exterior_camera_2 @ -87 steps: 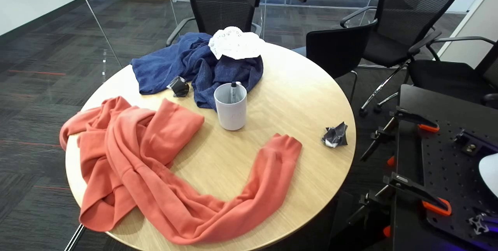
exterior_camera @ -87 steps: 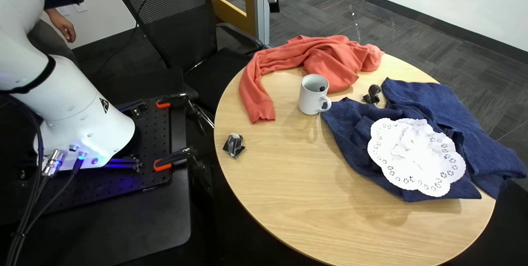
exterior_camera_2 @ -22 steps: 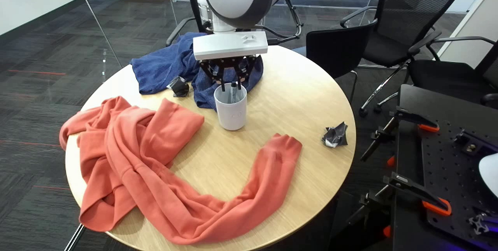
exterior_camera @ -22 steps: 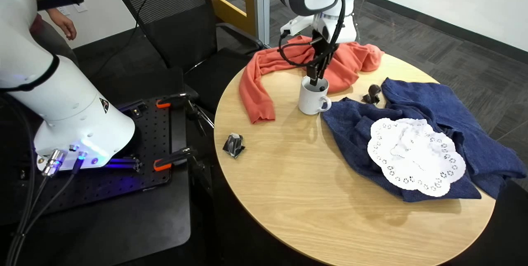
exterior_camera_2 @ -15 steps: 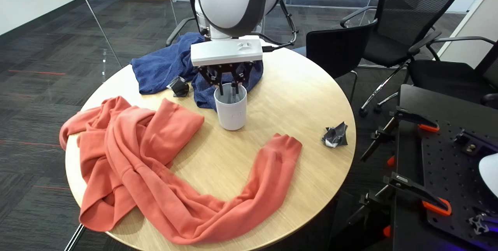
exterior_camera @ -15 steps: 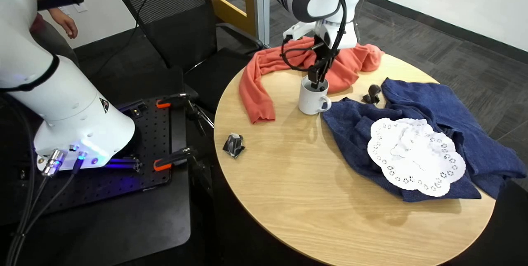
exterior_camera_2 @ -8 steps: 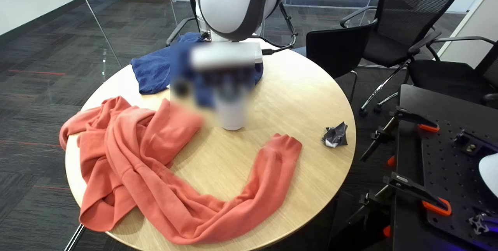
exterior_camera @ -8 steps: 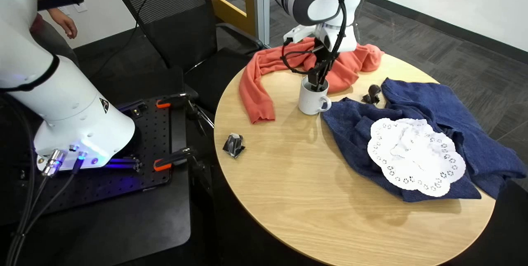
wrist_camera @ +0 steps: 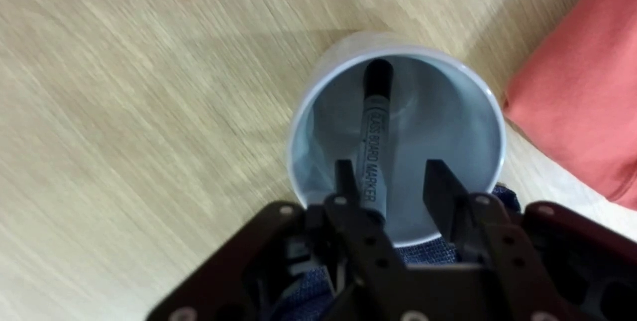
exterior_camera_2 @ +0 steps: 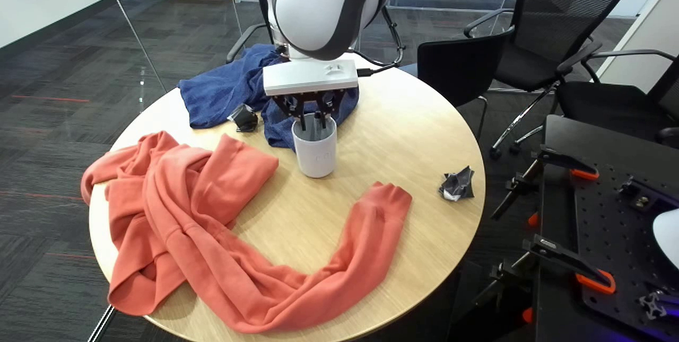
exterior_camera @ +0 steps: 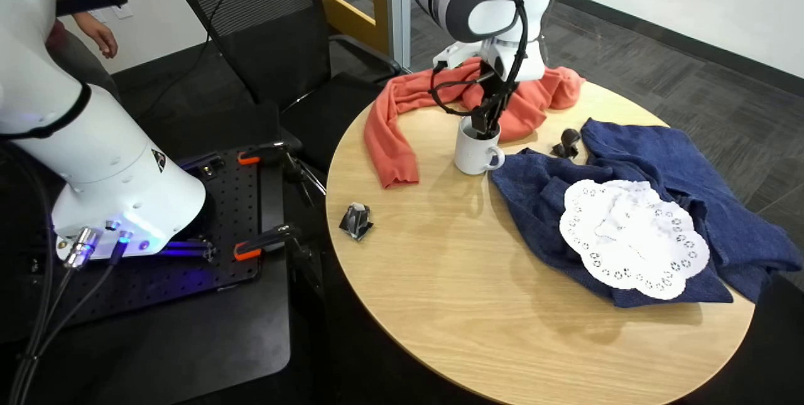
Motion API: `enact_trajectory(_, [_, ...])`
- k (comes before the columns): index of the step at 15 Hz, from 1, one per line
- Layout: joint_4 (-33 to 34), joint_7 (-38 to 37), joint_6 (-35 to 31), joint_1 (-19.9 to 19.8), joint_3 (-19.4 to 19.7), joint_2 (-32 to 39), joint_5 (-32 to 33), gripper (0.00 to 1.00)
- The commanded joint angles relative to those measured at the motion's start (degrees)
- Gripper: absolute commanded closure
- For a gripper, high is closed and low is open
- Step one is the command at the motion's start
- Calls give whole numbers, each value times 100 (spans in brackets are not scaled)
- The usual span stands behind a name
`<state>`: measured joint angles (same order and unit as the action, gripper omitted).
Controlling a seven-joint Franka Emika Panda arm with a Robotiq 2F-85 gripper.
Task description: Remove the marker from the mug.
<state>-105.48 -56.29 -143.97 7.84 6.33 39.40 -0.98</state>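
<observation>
Marker [wrist_camera: 374, 147], mid-frame in wrist view, leans inside mug [wrist_camera: 432, 122], probably propped by its wall | my claw [wrist_camera: 390, 171], lower centre, spread, tips in the mouth, seemingly to straddle the marker; contact unclear | mug wall may cramp my closing | blue denim [wrist_camera: 432, 253], bottom, beside mug | salmon cloth [wrist_camera: 582, 92], right edge, likely no hindrance

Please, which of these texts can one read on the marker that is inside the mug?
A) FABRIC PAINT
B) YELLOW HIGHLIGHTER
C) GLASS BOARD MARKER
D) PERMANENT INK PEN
C, because in the wrist view the marker inside the mug bears the dark words GLASS BOARD MARKER along its side, below the black cap end.
</observation>
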Motion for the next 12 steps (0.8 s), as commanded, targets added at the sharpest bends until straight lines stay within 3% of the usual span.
enact_trajectory(1, [25, -68, -113, 154, 145, 59, 48, 88])
enact_trajectory(3, [-26, -80, -138, 193, 169, 33, 63, 100])
enact_trajectory(5, [-109, -119, -173, 269, 227, -36, 121, 96])
enact_trajectory(12, [-788, -163, -543, 581, 447, -724, 360, 96])
